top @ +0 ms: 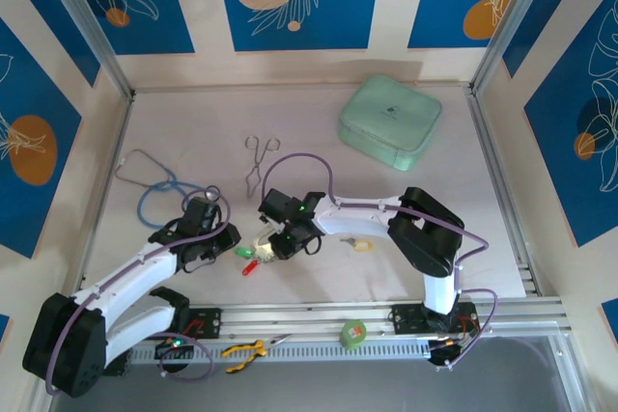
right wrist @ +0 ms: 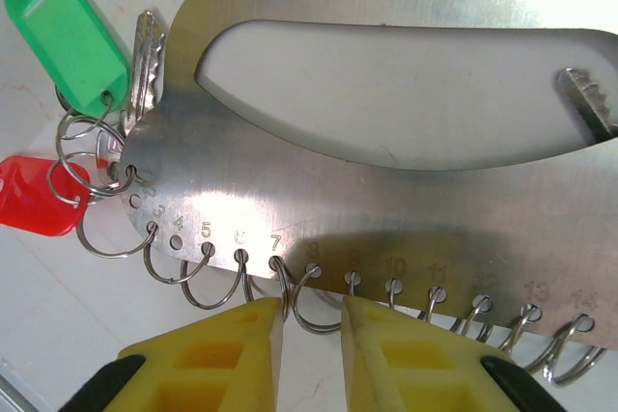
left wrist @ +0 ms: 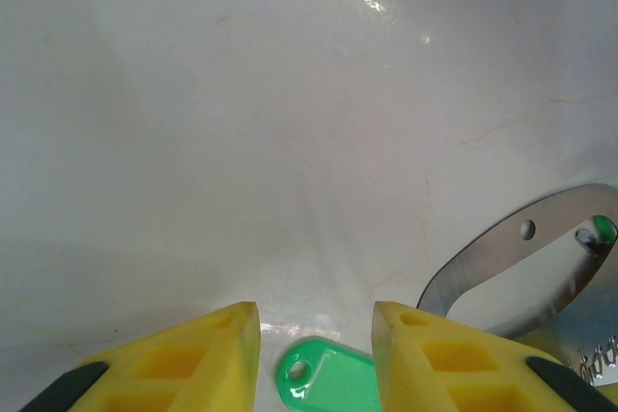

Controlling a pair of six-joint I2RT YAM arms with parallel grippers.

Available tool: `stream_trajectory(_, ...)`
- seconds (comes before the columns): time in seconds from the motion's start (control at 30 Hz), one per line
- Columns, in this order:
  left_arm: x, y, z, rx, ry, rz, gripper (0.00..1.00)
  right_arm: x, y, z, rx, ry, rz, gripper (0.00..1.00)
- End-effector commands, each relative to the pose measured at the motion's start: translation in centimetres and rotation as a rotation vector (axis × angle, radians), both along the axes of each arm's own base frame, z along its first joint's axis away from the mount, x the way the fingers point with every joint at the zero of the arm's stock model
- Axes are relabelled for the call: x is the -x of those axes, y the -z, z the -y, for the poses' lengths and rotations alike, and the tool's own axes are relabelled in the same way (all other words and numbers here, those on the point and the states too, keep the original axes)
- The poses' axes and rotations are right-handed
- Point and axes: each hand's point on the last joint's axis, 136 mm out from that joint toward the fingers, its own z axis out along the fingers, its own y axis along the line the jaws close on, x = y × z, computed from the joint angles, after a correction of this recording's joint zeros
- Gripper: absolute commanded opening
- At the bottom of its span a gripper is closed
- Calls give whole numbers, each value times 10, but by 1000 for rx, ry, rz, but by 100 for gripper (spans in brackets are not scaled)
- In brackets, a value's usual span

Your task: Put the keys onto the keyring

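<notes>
Both arms are the same build tbh: the left arm [top: 135,272] and right arm [top: 425,233] have white links with chunky black joints, and a purple cable [top: 326,173] loops loosely along each. There's a tiny green LED [top: 302,206] by the right wrist. The fingers [left wrist: 174,364] are bright yellow plastic with square pockets, on black mounts.

One camera looks down from high behind the arms [top: 135,272] at the whole table [top: 193,123]. Both wrist cameras sit very close and share the green key tag [right wrist: 66,31] and metal keyring [right wrist: 386,190]
</notes>
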Motion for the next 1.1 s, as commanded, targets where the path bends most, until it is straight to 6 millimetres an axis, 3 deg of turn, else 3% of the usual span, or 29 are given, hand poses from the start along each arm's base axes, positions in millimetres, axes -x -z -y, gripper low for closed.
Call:
stream_trajectory(0.0,-1,-4,1,-11,10,7,36,-2,-23,3,-26,-23,56,24)
stream_trajectory(0.2,-2,-6,1,-13,14,15,36,-11,-53,13,-96,-200,299,26)
stream_trajectory(0.3,-3,-7,3,-12,17,22,36,-5,-55,15,-171,-360,448,28)
stream_trajectory(0.4,-4,-7,3,-11,20,27,36,17,-53,11,-284,-596,572,32)
stream_trajectory(0.53,-3,-7,4,-12,24,29,36,33,-38,12,-316,-815,697,35)
stream_trajectory(0.7,-3,-7,3,-14,21,37,36,28,-16,6,-267,-873,698,35)
stream_trajectory(1.07,-5,-10,2,-17,21,59,36,12,0,-3,-216,-863,699,34)
